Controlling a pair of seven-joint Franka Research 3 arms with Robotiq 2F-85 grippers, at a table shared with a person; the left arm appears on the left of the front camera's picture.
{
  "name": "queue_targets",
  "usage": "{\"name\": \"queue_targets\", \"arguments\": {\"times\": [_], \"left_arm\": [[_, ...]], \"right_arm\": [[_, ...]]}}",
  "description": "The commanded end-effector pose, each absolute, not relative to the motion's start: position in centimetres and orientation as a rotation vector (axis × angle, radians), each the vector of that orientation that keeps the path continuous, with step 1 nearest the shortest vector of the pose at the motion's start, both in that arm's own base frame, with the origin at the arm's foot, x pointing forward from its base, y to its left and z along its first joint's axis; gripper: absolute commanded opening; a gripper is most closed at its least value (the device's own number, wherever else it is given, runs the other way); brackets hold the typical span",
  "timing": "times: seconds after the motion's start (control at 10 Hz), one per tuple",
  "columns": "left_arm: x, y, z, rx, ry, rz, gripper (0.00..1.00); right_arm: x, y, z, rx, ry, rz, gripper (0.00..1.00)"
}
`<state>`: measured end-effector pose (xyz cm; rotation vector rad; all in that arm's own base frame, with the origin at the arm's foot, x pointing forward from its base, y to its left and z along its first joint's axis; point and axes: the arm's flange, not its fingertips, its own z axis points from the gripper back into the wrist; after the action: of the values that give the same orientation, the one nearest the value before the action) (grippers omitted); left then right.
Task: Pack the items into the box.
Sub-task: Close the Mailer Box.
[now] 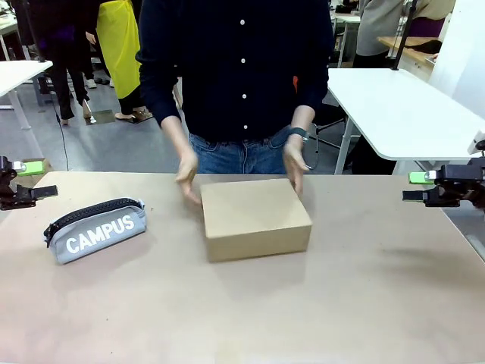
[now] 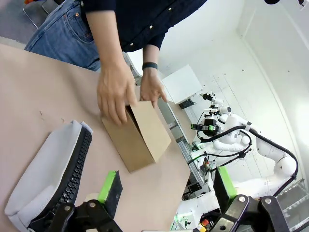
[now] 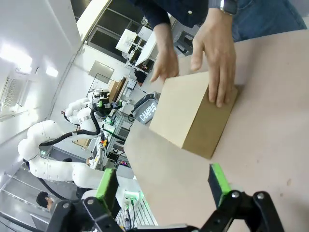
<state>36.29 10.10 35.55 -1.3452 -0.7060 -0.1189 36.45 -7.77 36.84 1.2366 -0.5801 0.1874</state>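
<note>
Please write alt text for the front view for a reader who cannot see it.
A person's two hands hold a closed brown cardboard box on the table. A grey "CAMPUS" zip pouch lies to its left.

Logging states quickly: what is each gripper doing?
Left gripper: open, holding nothing.
Right gripper: open, holding nothing.

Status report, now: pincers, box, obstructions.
Both pincers open, left, right, parked at table edges. Box closed, person's hands on it. Pouch left of box.
</note>
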Motion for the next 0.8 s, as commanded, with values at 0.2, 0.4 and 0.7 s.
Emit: {"name": "queue_targets", "arguments": {"times": [0.2, 0.4, 0.7], "left_arm": [[36.06, 10.24, 35.73, -1.333, -0.712, -0.142, 1.00], [36.06, 10.24, 35.73, -1.333, -0.712, -0.142, 1.00], [36.06, 10.24, 35.73, -1.333, -0.712, -0.142, 1.00]], "right_arm": [[36.49, -7.35, 37.03, 1.242, -0.585, 0.185, 1.00], [36.49, -7.35, 37.03, 1.242, -0.585, 0.185, 1.00], [36.49, -7.35, 37.03, 1.242, -0.585, 0.185, 1.00]]}}
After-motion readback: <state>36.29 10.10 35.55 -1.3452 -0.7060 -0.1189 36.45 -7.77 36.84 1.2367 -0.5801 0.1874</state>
